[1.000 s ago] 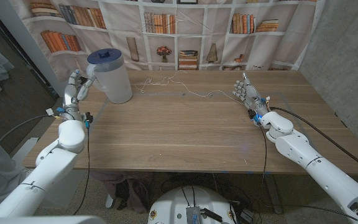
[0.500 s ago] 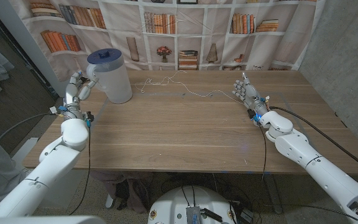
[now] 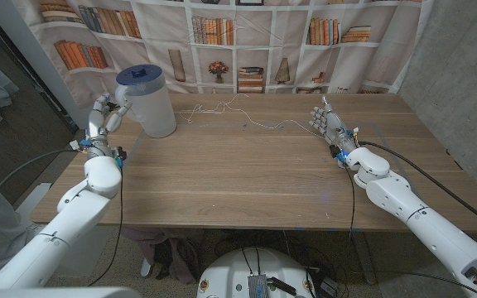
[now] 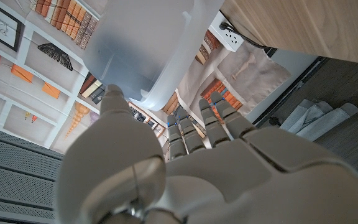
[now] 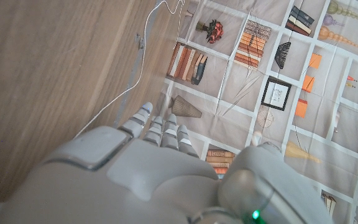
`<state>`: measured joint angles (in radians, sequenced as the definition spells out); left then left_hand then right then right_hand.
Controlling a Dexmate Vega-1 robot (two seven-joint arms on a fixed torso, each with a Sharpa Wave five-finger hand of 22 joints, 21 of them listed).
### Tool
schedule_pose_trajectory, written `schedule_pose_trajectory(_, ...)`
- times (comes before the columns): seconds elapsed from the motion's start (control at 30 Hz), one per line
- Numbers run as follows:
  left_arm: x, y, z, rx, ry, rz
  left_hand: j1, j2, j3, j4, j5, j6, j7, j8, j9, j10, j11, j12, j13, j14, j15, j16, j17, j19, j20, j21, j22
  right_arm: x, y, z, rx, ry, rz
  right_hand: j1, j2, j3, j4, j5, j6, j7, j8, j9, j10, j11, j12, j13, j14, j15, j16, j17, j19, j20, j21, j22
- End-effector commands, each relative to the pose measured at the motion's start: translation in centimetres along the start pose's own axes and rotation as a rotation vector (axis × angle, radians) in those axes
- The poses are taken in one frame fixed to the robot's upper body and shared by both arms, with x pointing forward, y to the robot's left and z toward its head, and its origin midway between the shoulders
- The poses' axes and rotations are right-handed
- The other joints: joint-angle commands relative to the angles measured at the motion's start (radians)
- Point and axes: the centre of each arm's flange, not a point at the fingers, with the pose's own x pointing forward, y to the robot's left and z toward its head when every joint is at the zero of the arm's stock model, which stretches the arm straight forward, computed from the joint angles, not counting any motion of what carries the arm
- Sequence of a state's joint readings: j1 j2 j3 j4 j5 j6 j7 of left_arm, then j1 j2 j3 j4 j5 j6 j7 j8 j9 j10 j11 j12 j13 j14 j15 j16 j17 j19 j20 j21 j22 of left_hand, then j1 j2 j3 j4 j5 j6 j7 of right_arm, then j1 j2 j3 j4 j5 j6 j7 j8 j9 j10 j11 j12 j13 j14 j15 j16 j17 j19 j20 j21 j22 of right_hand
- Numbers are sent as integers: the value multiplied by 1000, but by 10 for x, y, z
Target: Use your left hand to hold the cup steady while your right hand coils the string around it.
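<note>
Left hand has closed slightly: the open right hand waits; left wrist view shows cup [image 4: 148,50] ungrasped.

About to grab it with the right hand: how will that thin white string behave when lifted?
The thin white string lies in loose squiggles, so likely floppy. It looks very light and fine, probably hard to pinch off the wooden table.
</note>
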<state>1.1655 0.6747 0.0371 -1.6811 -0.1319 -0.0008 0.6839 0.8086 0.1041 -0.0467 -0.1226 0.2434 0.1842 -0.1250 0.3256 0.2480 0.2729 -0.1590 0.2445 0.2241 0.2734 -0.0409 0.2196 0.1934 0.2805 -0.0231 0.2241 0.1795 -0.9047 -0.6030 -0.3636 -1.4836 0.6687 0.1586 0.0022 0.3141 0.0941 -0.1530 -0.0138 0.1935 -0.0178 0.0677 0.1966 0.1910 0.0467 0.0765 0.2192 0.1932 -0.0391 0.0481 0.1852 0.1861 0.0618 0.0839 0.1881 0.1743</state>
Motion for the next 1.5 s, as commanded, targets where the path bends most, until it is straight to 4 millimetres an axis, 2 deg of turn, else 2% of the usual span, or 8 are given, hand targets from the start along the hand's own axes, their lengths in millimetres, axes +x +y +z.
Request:
schedule_pose_trajectory(0.03,8,-4,-1,-7,3,4,3,-2,-6,-2,-7,10,-1,6,3,12,-2,7,3,9,-98,3,5,10,-2,0,3,2,0,-1,0,3,2,-4,5,0,2,1,3,4,6,2,2,3,7,2,3,-3,5,2,1,5,5,4)
schedule_pose_trajectory(0.2,12,-5,-2,-8,4,0,-5,-2,-10,4,-8,11,-4,10,6,28,-11,13,5,20,-104,6,8,12,3,0,4,3,0,-1,0,4,1,-5,5,0,2,1,3,3,6,2,2,3,7,2,4,-3,5,3,1,5,5,4)
schedule_pose_trajectory(0.4,17,-5,-2,-4,5,-4,-15,1,-13,12,-9,26,-4,21,11,39,-11,17,9,36,-105,10,15,41,4,11,7,4,0,-1,1,6,0,-6,5,0,2,0,4,3,6,2,2,3,7,2,4,-3,5,3,1,5,5,4)
schedule_pose_trajectory(0.77,21,-12,-3,-12,1,-10,-16,10,-13,17,-10,26,-5,31,17,74,-25,31,15,73,-121,19,26,87,-5,30,14,5,-1,-3,-1,5,-4,-8,3,-1,3,0,4,3,6,2,1,1,6,2,3,-4,5,3,1,6,5,4)
schedule_pose_trajectory(0.83,22,-13,-4,-7,6,-10,-15,11,-13,18,-10,30,-4,35,18,89,-34,38,17,79,-125,19,28,89,-8,31,16,5,-1,-3,1,6,-6,-9,2,-2,3,0,4,4,6,2,1,2,6,2,3,-4,5,3,1,6,5,4)
schedule_pose_trajectory(1.03,25,-16,-3,-10,3,-13,-13,15,-12,18,-10,50,1,47,21,99,-38,44,21,90,-127,21,33,92,-9,34,18,7,-1,-3,0,8,-5,-11,1,-3,4,0,5,4,5,2,1,1,6,2,3,-3,5,3,1,6,5,4)
schedule_pose_trajectory(1.33,28,-20,-3,-11,4,-26,-8,20,-10,19,-12,94,-4,78,30,151,-49,71,32,128,-137,28,47,97,-9,37,21,8,-2,-3,0,7,-6,-11,1,-2,3,0,4,3,5,2,1,3,6,2,3,-3,5,3,1,6,5,4)
schedule_pose_trajectory(1.5,28,-25,-5,-11,11,-28,-4,26,-8,20,-12,149,1,117,41,205,-49,101,46,179,-150,43,64,103,-8,40,23,8,-2,-2,1,6,-11,-11,1,-2,3,0,4,3,5,2,2,3,7,2,3,-4,5,3,1,6,5,4)
